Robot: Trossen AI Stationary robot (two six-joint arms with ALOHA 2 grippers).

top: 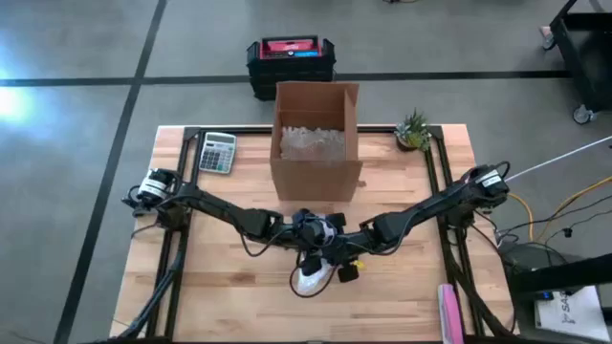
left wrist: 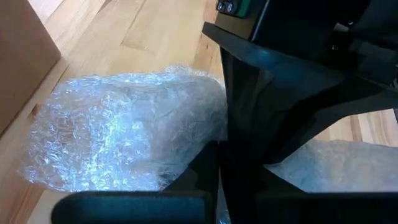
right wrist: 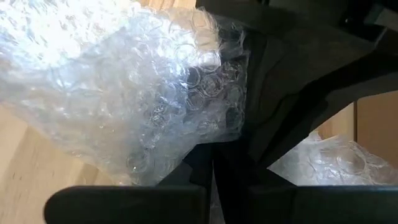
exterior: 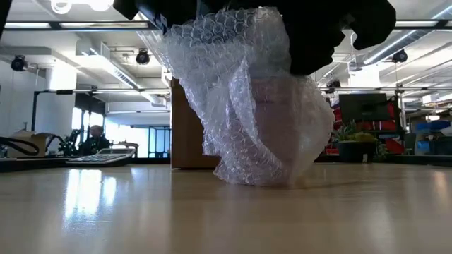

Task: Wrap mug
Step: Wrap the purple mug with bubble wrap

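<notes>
Broadly, the wooden worktop (top: 229, 287) carried an open cardboard box (top: 316, 143) at twelve o'clock of centre. Just at six o'clock of the box, the bubble-wrapped mug (exterior: 268, 120) rested on the worktop. Both the left claw (top: 304, 229) and right claw (top: 337, 247) met over it; whether either was apart or clamped, I could not tell.

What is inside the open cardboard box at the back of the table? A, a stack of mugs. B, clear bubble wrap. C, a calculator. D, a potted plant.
B: the high view looks down into the cardboard box and shows clear bubble wrap filling it, while the calculator and the small plant sit outside it on the table.
</notes>
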